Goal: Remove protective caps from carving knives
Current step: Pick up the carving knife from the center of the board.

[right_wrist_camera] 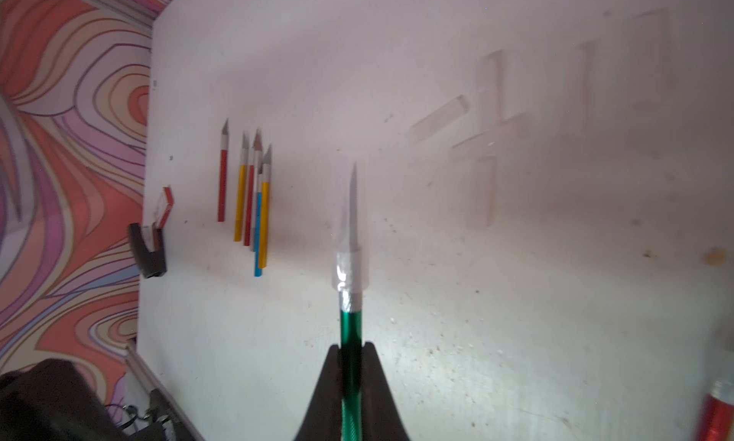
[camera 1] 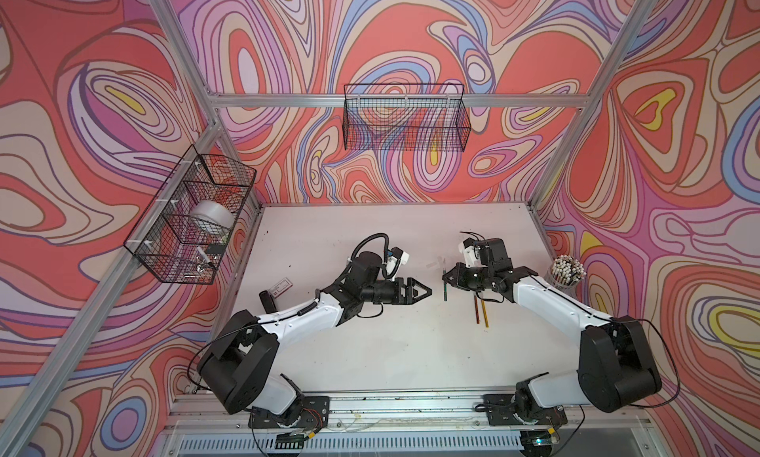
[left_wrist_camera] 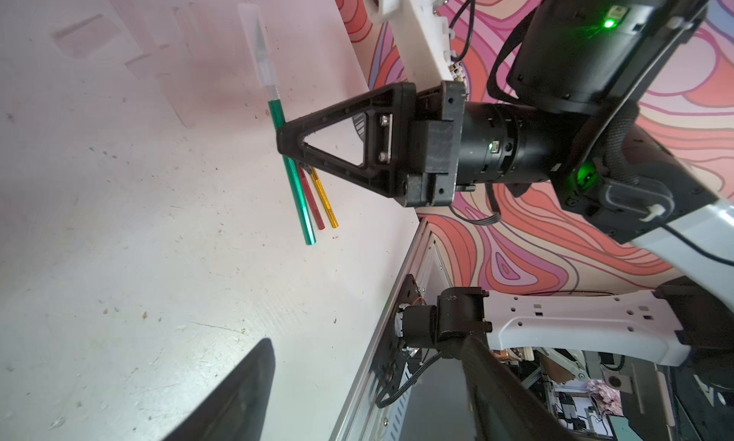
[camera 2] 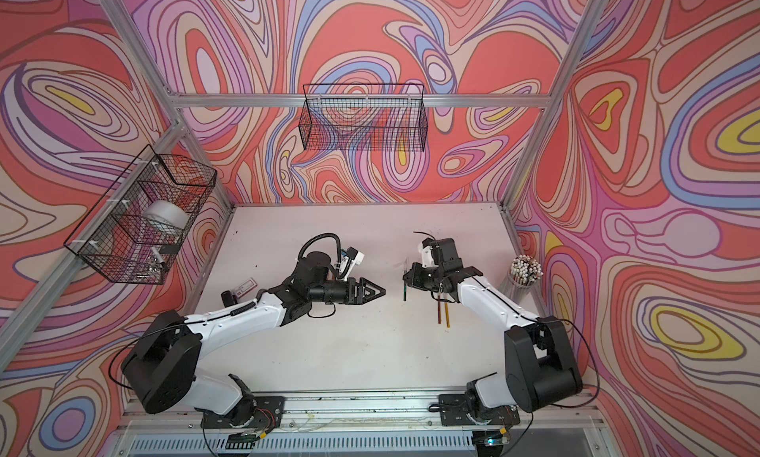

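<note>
My right gripper (camera 1: pixel 447 279) (right_wrist_camera: pixel 351 351) is shut on the handle of a green carving knife (camera 1: pixel 445 288) (camera 2: pixel 405 288) (left_wrist_camera: pixel 296 189), held above the table. A translucent protective cap (right_wrist_camera: pixel 349 220) (left_wrist_camera: pixel 254 42) still covers its blade. My left gripper (camera 1: pixel 429 289) (camera 2: pixel 384 291) (left_wrist_camera: pixel 367 347) is open and empty, a short way left of the knife and pointing at it. Several uncapped knives (right_wrist_camera: pixel 250 197) lie side by side on the table's left. Several loose caps (right_wrist_camera: pixel 482 189) lie at the far middle. A red knife (camera 1: pixel 477 311) and a gold knife (camera 1: pixel 485 313) lie under the right arm.
A clear cup of white-tipped sticks (camera 1: pixel 567 269) (camera 2: pixel 525 269) stands at the table's right edge. A small red and white box (camera 1: pixel 281 288) and a black object (camera 1: pixel 267 300) sit at the left edge. Wire baskets (camera 1: pixel 405 117) (camera 1: pixel 193 220) hang on the back and left frames.
</note>
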`<state>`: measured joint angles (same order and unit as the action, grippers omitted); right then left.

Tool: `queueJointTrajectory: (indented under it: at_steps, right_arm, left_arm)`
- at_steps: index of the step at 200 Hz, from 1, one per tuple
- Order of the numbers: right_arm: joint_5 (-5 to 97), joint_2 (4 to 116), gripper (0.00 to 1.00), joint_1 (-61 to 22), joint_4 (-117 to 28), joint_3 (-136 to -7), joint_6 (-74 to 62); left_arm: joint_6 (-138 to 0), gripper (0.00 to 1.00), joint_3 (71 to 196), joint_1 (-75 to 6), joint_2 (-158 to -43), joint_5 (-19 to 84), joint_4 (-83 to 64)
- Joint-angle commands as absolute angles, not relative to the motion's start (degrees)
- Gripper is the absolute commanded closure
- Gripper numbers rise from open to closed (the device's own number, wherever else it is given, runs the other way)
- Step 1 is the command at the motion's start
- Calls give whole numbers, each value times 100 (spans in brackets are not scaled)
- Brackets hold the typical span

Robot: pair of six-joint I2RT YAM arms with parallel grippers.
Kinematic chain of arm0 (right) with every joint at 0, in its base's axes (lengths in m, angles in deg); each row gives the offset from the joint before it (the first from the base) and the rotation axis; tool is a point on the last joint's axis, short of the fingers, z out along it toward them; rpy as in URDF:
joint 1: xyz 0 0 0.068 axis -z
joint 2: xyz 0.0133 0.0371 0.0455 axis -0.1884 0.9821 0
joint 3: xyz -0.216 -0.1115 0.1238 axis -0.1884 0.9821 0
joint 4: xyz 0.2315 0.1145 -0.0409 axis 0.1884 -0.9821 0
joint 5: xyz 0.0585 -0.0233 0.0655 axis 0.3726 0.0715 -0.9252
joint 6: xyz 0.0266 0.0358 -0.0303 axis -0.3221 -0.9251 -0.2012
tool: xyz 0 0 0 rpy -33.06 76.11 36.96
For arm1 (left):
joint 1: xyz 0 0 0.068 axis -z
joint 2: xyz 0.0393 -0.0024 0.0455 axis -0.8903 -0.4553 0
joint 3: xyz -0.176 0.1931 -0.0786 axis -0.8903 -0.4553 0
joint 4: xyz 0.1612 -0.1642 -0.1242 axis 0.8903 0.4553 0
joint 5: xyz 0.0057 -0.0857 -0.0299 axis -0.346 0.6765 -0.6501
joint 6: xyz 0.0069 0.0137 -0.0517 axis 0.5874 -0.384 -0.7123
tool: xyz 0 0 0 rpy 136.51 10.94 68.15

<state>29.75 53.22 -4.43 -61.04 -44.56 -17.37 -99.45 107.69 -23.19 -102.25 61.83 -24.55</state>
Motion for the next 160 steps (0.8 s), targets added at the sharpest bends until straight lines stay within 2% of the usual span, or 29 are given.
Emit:
queueJointTrajectory:
  at_steps: [1, 29, 106, 138, 160]
  right_arm:
    - [1873, 5184, 92, -424, -5193, -4285, -2156]
    - [1386, 5113, 91, -467, -4418, -4081, -2633]
    - [936, 5266, 91, -768, -3116, -3890, -3515]
    - [955, 5392, 91, -948, -2890, -3881, -3636]
    - [955, 5443, 91, -991, -2835, -3880, -3659]
  left_arm:
    - [-10246, 24, 10713, -2297, -10351, 6438, -2901]
    - [-10422, 26, 10751, -2293, -10481, 6440, -2978]
    - [-10891, 32, 10743, -2266, -10788, 6490, -3571]
    - [-11310, 38, 10676, -2253, -10973, 6623, -4280]
    - [-11398, 45, 10654, -2250, -11029, 6652, -4432]
